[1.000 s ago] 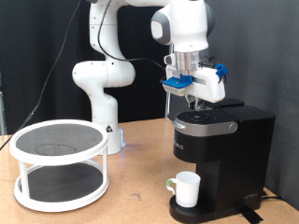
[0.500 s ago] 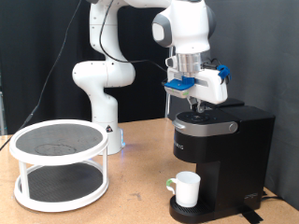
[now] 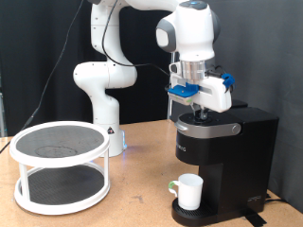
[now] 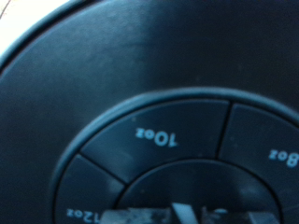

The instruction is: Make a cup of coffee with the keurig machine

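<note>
One gripper [image 3: 198,110] is poised at the keurig machine [image 3: 225,161] button panel [image 4: 177,154]; its fingers are shut. Lower centre, the rigid, breakable cup [image 3: 188,192] is best taken by its handle.

Exterior view is set off the arm well above tabletop height, facing the white robot arm [image 3: 104,66] and the black boxy coffee maker [image 3: 222,161] from mid distance. Wrist view is pressed very near the round dark button panel [image 4: 177,154], looking straight onto it. Shared between both views: the coffee maker's top only.
</note>
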Available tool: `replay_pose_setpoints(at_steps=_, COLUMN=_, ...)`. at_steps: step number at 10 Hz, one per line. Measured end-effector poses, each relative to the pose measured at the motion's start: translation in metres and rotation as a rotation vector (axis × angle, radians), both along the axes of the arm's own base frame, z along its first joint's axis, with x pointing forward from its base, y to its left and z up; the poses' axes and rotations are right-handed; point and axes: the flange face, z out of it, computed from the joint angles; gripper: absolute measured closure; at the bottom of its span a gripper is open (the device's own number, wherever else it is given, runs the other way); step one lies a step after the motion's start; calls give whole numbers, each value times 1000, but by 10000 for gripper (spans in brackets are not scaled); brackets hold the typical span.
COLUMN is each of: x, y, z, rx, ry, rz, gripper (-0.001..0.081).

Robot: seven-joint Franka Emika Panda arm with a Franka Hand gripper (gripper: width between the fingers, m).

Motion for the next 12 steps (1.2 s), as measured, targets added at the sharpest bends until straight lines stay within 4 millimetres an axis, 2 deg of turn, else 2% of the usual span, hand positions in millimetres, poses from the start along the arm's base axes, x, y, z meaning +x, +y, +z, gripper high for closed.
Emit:
replay_pose_setpoints(at_steps=7, x=-1, y=0, z=0, rx=1, ry=10, rz=1, gripper=806)
replay_pose_setpoints(at_steps=12, x=-7, y=0, z=-1, rx=31, ry=128, rz=-15, gripper=806)
